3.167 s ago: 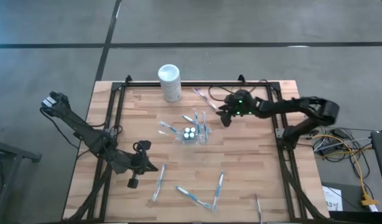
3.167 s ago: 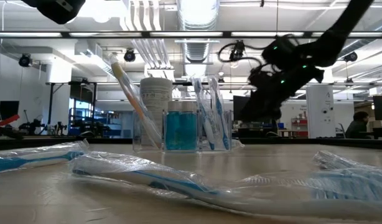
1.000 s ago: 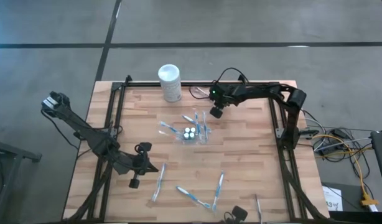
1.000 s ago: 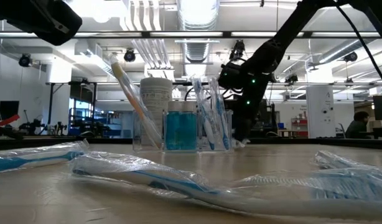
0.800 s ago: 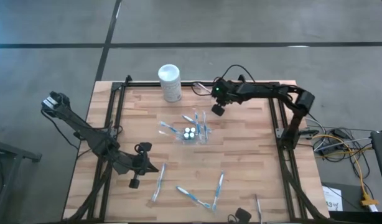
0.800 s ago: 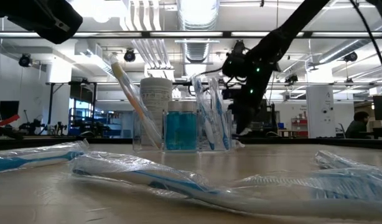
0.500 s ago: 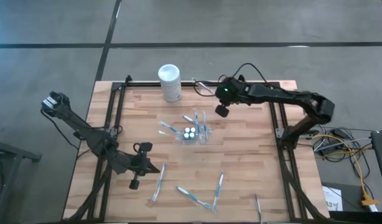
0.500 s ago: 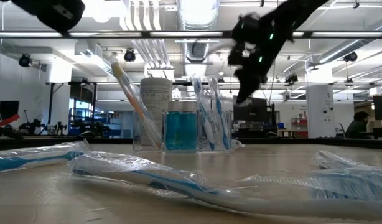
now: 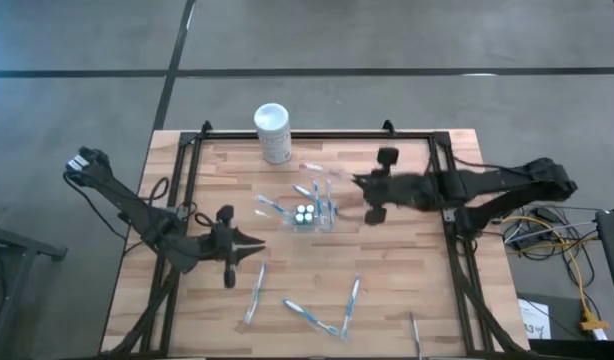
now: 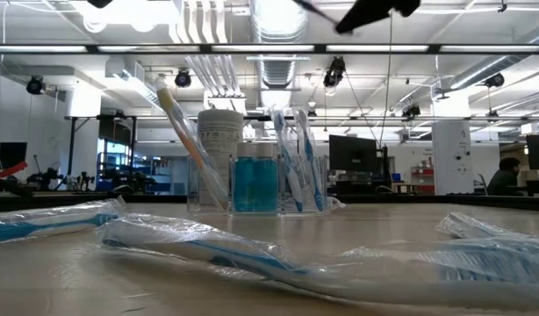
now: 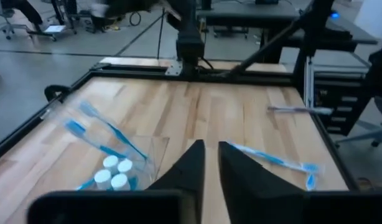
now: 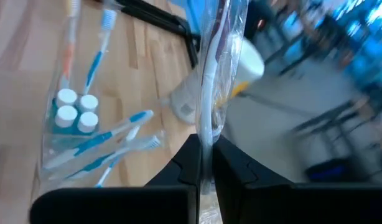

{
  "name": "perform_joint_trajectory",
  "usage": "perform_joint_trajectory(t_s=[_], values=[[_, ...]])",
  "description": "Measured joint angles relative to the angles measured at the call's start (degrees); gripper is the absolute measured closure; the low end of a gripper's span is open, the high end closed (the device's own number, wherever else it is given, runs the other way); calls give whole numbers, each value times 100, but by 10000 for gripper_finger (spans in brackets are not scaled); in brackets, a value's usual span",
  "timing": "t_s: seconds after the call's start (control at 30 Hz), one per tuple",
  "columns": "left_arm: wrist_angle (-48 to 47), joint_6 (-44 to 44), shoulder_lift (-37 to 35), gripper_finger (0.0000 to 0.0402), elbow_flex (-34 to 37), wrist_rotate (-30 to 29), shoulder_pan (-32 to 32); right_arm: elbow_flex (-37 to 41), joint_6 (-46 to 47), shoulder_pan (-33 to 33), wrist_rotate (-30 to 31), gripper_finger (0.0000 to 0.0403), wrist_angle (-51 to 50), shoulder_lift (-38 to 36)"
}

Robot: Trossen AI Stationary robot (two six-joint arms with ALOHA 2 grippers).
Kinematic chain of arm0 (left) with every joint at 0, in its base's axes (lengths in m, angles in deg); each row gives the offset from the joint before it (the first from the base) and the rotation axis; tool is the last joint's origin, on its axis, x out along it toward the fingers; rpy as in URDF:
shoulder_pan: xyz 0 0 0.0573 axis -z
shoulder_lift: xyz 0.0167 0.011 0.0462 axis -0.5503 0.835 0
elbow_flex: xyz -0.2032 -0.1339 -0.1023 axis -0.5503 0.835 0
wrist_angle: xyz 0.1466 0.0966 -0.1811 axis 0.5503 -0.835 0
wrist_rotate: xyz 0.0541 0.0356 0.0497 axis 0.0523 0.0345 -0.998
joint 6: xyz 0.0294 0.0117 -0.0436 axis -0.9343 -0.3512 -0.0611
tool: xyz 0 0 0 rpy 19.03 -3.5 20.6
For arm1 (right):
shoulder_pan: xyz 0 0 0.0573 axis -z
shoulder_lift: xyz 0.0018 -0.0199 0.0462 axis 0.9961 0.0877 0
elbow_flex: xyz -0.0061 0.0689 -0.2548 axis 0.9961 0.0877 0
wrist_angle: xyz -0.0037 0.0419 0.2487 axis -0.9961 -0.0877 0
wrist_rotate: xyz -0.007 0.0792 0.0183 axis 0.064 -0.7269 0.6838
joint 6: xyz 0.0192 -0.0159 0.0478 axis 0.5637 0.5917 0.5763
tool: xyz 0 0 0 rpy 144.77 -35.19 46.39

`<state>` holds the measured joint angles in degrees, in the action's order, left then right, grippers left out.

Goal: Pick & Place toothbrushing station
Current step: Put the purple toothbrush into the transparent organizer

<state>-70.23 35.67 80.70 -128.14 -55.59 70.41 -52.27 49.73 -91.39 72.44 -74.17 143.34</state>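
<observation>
The toothbrushing station [image 9: 307,212] is a clear holder at the table's middle, with toothbrushes leaning in it and white-capped blue tubes inside. It also shows in the low view [image 10: 256,175] and both wrist views [image 11: 110,168] [image 12: 73,118]. My right gripper [image 9: 359,186] hangs high, right of the station, shut on a plastic-wrapped toothbrush [image 12: 214,56]. My left gripper [image 9: 259,244] is left of and nearer than the station, pointing toward the table's right. Its fingers [image 11: 211,163] stand a narrow gap apart with nothing between them. My right gripper pinches the wrapped toothbrush [image 12: 208,124] between its two fingers. The brush runs on along the fingers and out past their tips. It is lifted clear of the table and points toward the white canister.
A white canister with a yellow label [image 9: 273,132] stands at the far edge. Loose wrapped toothbrushes lie on the near half of the table [image 9: 255,295] [image 9: 312,315] [image 9: 352,298] and close to the low camera [image 10: 208,250]. A black frame [image 9: 187,150] borders the table.
My right gripper has risen high off the table with the wrapped toothbrush. It is still to the right of the canister. My left gripper has moved toward the far edge and turned toward the table's right.
</observation>
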Motion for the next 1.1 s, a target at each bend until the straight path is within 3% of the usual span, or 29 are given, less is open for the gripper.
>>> perform_joint_trajectory(t_s=[0.2,0.5,0.63,0.83,1.1], values=[[-181,2,-95,272,-174,0,-139,0,-990,-1127,1597,387,62,386],[-1366,83,-32,133,-944,9,-536,16,-2220,-1579,2826,387,525,1636],[-1705,79,121,88,-1094,121,-880,-121,-2582,-1567,3014,387,679,2169],[-2695,-214,786,76,-1635,932,-1528,-538,-2939,-1571,3031,387,671,2817],[-4507,-275,2267,80,-3235,1343,-1918,-898,-3058,-1571,3162,387,663,2969]])
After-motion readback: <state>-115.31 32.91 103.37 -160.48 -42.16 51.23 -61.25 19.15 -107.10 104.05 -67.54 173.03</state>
